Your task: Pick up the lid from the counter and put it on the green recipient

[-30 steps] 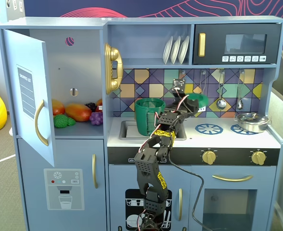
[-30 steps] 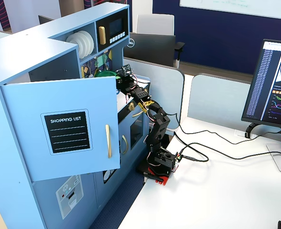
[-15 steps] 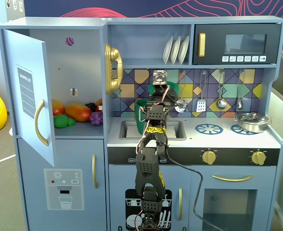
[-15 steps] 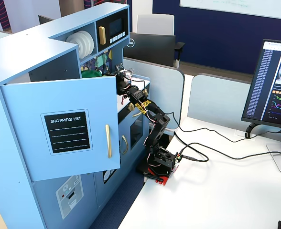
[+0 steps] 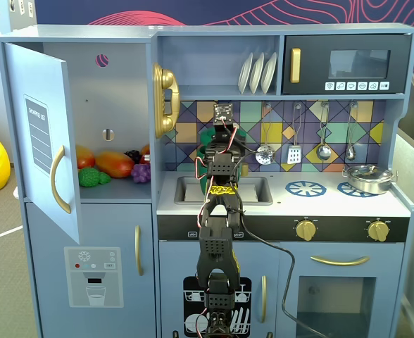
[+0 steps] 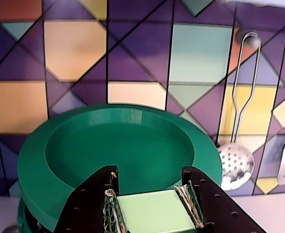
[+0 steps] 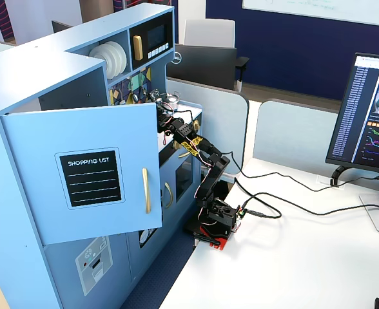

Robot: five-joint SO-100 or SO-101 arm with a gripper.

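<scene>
Gripping the lid (image 6: 118, 150) by its strap (light green), jaws closed.

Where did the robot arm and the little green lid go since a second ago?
The gripper swung left in the front fixed view, carrying the lid from above the counter beside the sink to over the green pot, which the arm now mostly hides. It kept its hold on the lid's light green strap. The silver pot and cabinet door stayed put.
</scene>
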